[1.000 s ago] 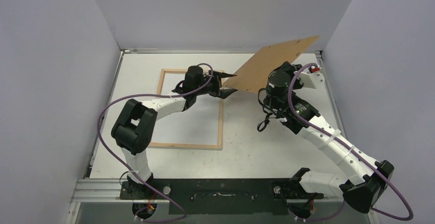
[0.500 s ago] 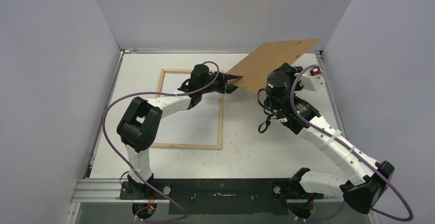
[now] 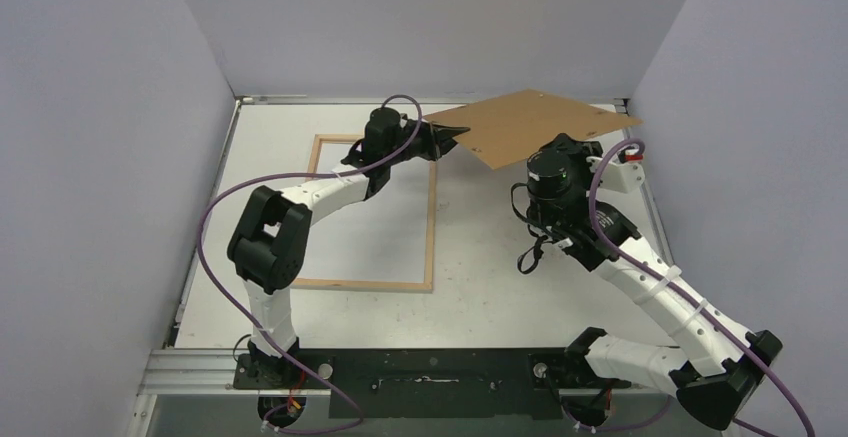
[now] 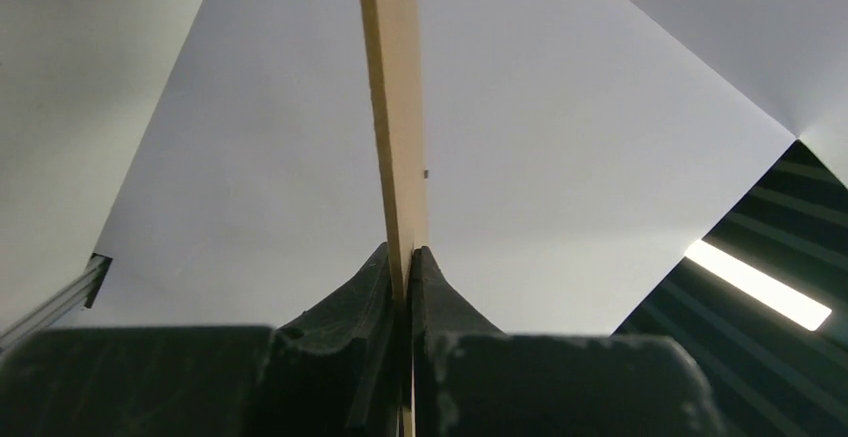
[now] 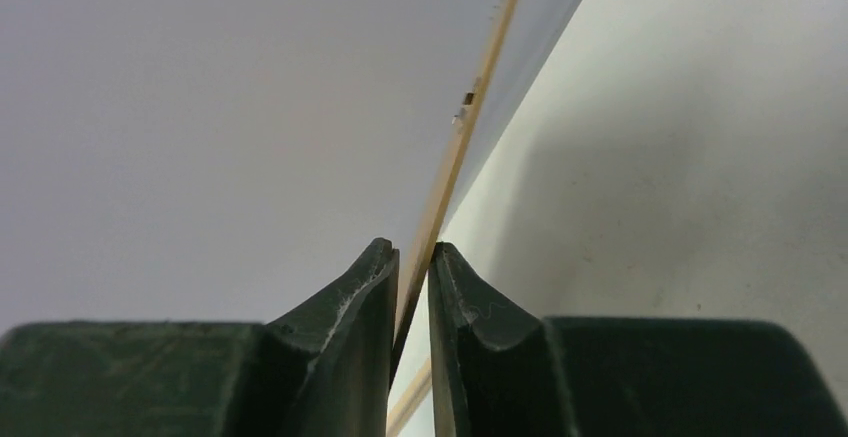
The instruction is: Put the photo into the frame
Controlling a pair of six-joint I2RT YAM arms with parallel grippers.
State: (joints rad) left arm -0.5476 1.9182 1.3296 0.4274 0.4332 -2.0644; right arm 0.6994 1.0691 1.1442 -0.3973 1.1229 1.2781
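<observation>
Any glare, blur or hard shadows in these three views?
Top view: even light, sharp, only faint shadows on the table. Left wrist view: a strip light glares at lower right, and the left fingers are nearly black. Right wrist view: no glare, a soft shadow on the table, right fingers dark.

no text, label, brand, number or sign can be read in any view; nothing legible is seen on the brown backing board, the frame or the arms.
</observation>
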